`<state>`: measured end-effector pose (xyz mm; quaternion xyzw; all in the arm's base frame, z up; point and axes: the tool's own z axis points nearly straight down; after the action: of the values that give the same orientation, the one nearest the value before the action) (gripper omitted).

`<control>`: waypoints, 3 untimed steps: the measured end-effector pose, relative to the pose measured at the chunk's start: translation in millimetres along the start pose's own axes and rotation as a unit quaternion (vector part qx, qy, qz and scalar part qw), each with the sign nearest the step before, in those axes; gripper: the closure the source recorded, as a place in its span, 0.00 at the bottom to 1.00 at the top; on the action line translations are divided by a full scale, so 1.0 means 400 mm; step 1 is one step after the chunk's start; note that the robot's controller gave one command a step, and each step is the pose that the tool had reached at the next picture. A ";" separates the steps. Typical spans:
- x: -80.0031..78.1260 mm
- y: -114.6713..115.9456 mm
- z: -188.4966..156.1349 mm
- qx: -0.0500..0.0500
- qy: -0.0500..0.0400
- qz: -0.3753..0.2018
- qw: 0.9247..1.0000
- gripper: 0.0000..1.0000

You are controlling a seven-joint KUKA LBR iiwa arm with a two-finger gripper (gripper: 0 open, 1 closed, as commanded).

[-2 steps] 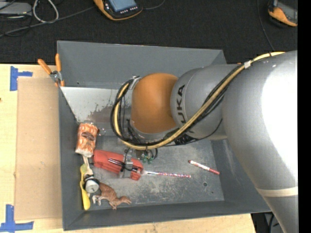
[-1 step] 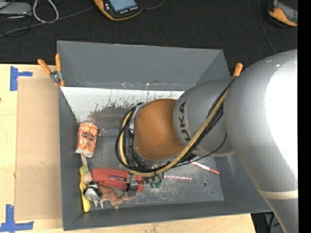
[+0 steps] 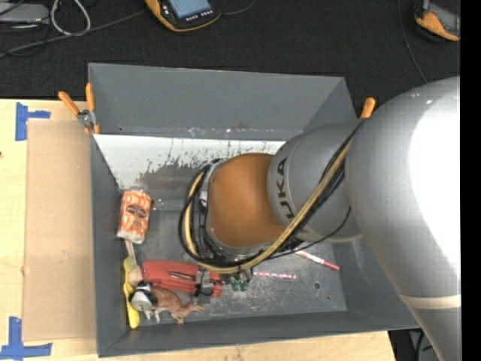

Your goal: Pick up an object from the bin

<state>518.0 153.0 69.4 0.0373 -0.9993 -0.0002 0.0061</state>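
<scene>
Under the arm's orange cover, a dark part of my gripper (image 3: 204, 283) shows low over the bin floor, at the right end of a flat red tool (image 3: 169, 274). The red tool lies lengthwise near the bin's front left. Just in front of it lies a small brown toy animal (image 3: 179, 307). Left of that sit a round white-and-black piece (image 3: 140, 299) and a long yellow thing (image 3: 131, 307) along the left wall. Whether anything is held is hidden by the cover.
An orange-and-white packet (image 3: 134, 215) lies by the left wall, farther back. A pink-and-white stick (image 3: 319, 262) and a thin pink strip (image 3: 274, 275) lie on the floor right of the gripper. The arm covers the bin's middle and right.
</scene>
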 end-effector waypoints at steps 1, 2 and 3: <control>-0.001 0.001 0.000 0.000 0.000 0.003 1.000 1.00; -0.016 0.014 0.000 0.000 0.001 0.007 1.000 1.00; -0.023 0.016 -0.022 0.001 0.003 0.012 1.000 1.00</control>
<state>526.7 159.9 78.1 0.0257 -0.9996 0.0005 0.0089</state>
